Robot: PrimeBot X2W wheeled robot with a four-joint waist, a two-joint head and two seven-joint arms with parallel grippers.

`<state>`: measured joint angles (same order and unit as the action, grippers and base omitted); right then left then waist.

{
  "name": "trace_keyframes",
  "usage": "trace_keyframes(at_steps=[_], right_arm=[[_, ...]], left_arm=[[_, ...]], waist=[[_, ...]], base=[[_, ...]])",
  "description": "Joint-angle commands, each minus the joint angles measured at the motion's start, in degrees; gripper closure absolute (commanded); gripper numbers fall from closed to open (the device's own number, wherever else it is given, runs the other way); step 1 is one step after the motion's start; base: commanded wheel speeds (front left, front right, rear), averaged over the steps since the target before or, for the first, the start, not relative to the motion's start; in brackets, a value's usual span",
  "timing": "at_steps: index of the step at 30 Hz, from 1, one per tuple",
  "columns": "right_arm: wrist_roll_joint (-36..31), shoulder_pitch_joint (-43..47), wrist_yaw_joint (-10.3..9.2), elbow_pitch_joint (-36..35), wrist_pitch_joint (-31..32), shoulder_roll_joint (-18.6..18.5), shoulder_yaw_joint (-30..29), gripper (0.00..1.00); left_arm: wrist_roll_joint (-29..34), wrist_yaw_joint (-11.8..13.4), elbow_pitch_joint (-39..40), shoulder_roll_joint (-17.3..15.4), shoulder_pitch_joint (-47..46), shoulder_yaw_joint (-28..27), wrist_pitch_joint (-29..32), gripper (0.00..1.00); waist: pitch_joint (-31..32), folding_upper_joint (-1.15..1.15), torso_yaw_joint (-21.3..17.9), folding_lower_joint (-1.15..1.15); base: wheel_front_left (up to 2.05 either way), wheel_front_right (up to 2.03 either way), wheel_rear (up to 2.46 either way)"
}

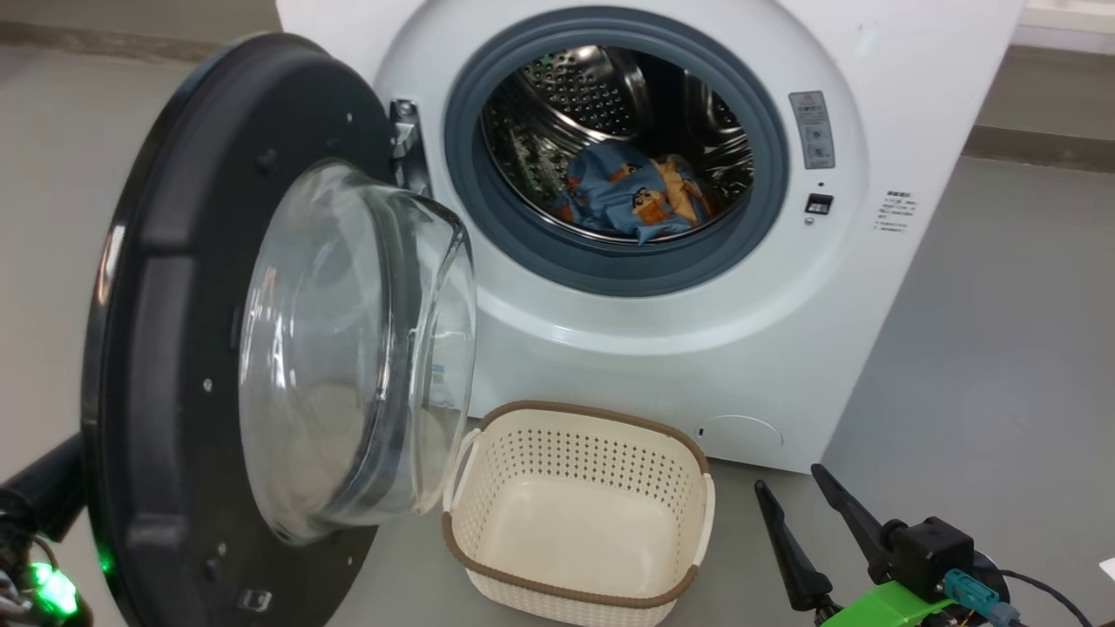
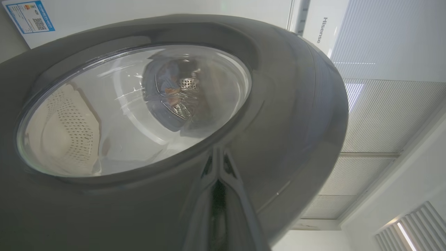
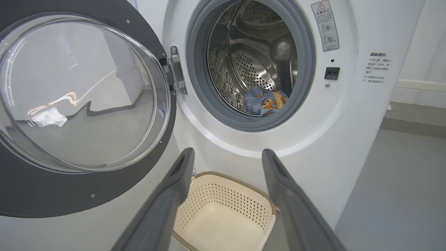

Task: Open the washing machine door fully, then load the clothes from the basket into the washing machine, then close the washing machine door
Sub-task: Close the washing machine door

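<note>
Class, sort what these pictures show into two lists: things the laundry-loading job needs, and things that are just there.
Belongs to the job:
washing machine
washing machine door, open
clothes, in the drum
basket, empty
right gripper, open

Just there:
warning sticker
window blinds
grey floor

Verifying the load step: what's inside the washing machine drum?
One blue printed garment lies on the drum floor. The drum's near bottom is hidden behind the grey gasket, so anything there can't be seen.
</note>
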<state>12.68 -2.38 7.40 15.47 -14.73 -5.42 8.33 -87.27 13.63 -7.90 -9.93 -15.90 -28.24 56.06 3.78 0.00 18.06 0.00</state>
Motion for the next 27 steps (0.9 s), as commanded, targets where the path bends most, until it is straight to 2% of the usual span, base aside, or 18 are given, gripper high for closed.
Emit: trace_keyframes(at_steps=[1, 12, 21, 27], right_arm=[[-0.4, -0.6, 0.09, -1.7, -0.3, 0.0, 0.8, 0.0], [-0.6, 0.1, 0.09, -2.0, -0.3, 0.0, 0.2, 0.0], [-0.7, -0.2, 0.09, -2.0, -0.3, 0.1, 0.3, 0.0], [-0.9, -0.2, 0.09, -1.9, -0.3, -0.1, 0.4, 0.0]], left_arm=[[-0.8, 0.3, 3.4, -0.6, -0.4, -0.6, 1.5, 1.0], [-1.2, 1.2, 13.4, 3.8, 3.2, 2.9, 2.7, 1.0], [-1.0, 0.3, 16.0, 6.3, 3.9, 7.7, 0.3, 1.0], [-2.6, -2.4, 14.7, 6.9, 3.6, 11.7, -4.0, 1.0]], waist=[[0.0, 0.0, -0.9, 0.0], [-0.4, 0.0, -4.0, 0.0], [-1.0, 0.0, -6.3, 0.0], [-1.0, 0.0, -8.8, 0.0]], base=[[0.0, 0.0, 0.0], [0.0, 0.0, 0.0], [0.0, 0.0, 0.0], [0.0, 0.0, 0.0]])
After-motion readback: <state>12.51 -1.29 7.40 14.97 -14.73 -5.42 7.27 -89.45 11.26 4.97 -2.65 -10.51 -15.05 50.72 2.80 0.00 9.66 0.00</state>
